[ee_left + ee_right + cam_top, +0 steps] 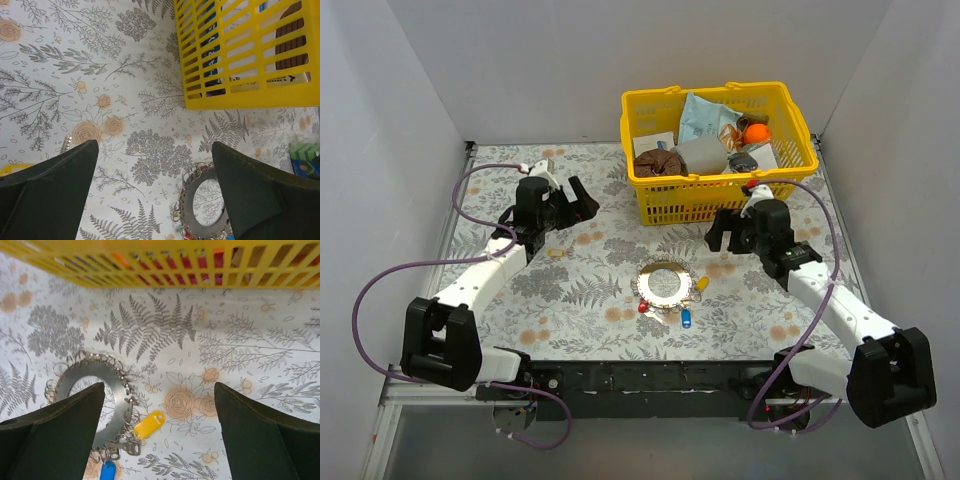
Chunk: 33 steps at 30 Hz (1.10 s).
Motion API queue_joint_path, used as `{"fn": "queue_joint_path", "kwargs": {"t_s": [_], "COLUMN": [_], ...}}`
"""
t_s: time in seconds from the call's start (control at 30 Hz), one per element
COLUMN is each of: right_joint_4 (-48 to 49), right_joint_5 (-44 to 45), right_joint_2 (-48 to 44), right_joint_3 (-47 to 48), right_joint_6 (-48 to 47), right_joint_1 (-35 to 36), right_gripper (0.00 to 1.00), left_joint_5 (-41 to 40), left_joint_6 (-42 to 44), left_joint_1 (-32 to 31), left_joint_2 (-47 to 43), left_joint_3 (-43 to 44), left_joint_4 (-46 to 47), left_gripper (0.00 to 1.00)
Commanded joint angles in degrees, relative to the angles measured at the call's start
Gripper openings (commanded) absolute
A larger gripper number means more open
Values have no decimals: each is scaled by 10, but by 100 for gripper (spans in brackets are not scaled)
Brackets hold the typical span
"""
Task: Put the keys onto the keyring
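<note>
Keyring [92, 371]: flat silver band, loops round rim, coloured keys [148, 424] at edge. Left gripper [155, 147], right gripper [160, 387] spread wide.

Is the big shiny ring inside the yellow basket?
No, the large shiny silver metal ring lies flat on the flower-patterned table, in front of the yellow plastic basket, not inside it.

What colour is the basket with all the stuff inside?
The basket is bright yellow, seen best in the top external view.
</note>
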Motion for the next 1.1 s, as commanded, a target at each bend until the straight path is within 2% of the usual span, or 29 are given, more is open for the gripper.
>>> {"fn": "queue_joint_path", "kwargs": {"t_s": [0.0, 0.13, 0.37, 0.5, 0.57, 0.63, 0.67, 0.7, 0.8, 0.87, 0.9, 1.07], "right_joint_4": [33, 31, 34, 39, 38, 40, 42, 42, 42, 44, 44, 46], "right_joint_5": [42, 57, 59, 62, 64, 54, 49, 46, 33, 24, 20, 41], "right_joint_2": [17, 63, 174, 222, 243, 252, 259, 264, 281, 289, 290, 257], "right_joint_3": [-5, 14, 39, 44, 50, 54, 55, 59, 71, 79, 81, 80], "right_joint_6": [-34, -49, -46, -24, -21, -20, -22, -25, -33, -37, -42, -29], "right_joint_1": [58, 104, 172, 185, 188, 191, 193, 195, 205, 216, 220, 235], "right_gripper": [98, 98, 89, 78, 77, 70, 67, 57, 43, 41, 37, 39], "left_joint_5": [15, -14, -4, 5, 11, 12, 12, 12, 14, 14, 19, 27], "left_joint_6": [1, 0, -6, -1, 5, 8, 9, 9, 10, 9, 8, 2], "left_joint_1": [-1, -1, -1, -1, 0, -1, -1, -1, -1, 0, -1, -1], "left_joint_2": [-21, -9, -12, -14, -19, -22, -24, -24, -23, -20, -18, -14], "left_joint_3": [-2, 12, -2, -7, -9, -13, -14, -15, -16, -16, -16, -20], "left_joint_4": [26, 8, 18, 25, 27, 32, 33, 33, 33, 33, 33, 39], "left_gripper": [98, 98, 98, 98, 98, 98, 98, 98, 98, 98, 98, 98]}}
